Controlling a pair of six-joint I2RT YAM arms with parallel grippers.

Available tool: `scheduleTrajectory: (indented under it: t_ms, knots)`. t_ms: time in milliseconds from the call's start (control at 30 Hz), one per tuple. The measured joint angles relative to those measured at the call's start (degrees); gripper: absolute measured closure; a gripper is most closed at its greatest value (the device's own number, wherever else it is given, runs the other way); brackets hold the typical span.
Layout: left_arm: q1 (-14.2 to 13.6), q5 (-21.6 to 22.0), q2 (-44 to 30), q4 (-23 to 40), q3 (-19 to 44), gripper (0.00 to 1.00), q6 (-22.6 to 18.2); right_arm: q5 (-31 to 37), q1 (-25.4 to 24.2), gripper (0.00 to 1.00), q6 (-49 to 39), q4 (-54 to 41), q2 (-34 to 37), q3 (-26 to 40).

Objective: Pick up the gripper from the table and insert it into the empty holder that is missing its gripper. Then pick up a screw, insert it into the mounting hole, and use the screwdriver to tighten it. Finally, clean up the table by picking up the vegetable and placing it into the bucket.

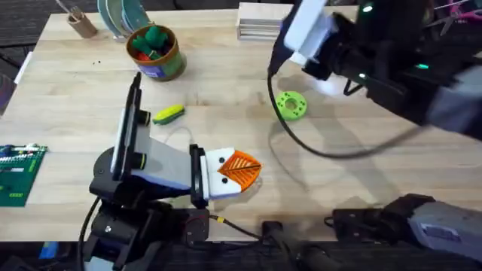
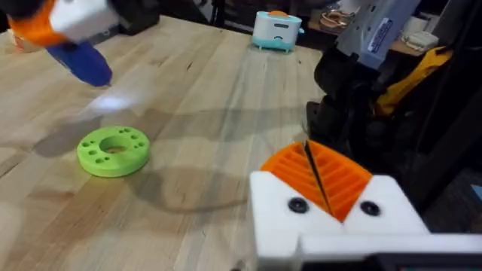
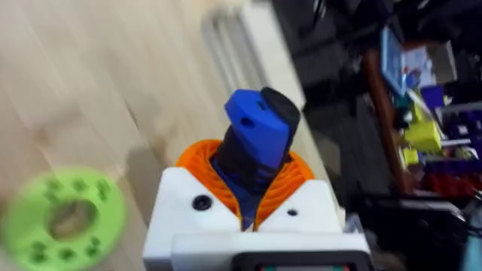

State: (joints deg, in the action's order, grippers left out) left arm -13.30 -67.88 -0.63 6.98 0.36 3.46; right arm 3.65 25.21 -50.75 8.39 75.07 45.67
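Blue pen-shaped screwdriver (image 3: 256, 143) clamped upright between the right gripper's (image 3: 248, 197) orange ribbed pads (image 3: 292, 181), raised above the pale wooden table (image 1: 354, 150) near the green ring-shaped disc (image 1: 291, 104). Left gripper (image 1: 239, 170) low over the table's near edge, its 2 orange pads pressed together on nothing. Yellow-and-green vegetable (image 1: 169, 114) lying on the wood just beside the golden-brown bucket (image 1: 156, 53), itself holding green and red toys.

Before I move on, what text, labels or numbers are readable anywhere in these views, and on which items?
None can be read.
Bucket: blue label on its side, print too small.
Green circuit board at the table's left edge: white markings, too small.
White arm casing in the left wrist view: a sticker with dark print, blurred.
Screwdriver held in the right tool: no marking shows.
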Motion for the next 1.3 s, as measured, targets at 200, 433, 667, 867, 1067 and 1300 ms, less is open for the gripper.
scheduleTrajectory:
  t_ms: [200, 433, 667, 867, 1067, 1300]
  knots:
    - [0.0, 0.0, 0.0, 0.0, 0.0, 0.992, 0.0, 4.3, -5.0, 0.914, -9.8, 3.6, 11.0, 0.0]
    - [0.0, 0.0, 0.0, 0.0, 0.0, 0.992, 0.0, 7.6, -6.4, 0.915, -14.0, 4.2, 17.7, 0.0]
    - [0.0, 0.0, 0.0, 0.0, 0.0, 0.992, 0.0, 8.8, -6.0, 0.822, -15.6, 4.0, 21.3, 0.1]
    - [0.0, 0.0, 0.0, 0.0, 0.0, 0.992, 0.0, 8.8, -5.8, 0.471, -15.0, 2.8, 21.8, 0.1]
    - [0.0, 0.0, 0.0, 0.0, 0.0, 0.992, 0.0, 9.7, -5.2, 0.011, -14.7, 3.7, 21.4, 1.0]
    - [0.0, 0.0, 0.0, 0.0, 0.0, 0.992, 0.0, 12.2, -3.5, 0.007, -12.2, 3.8, 21.3, 1.0]
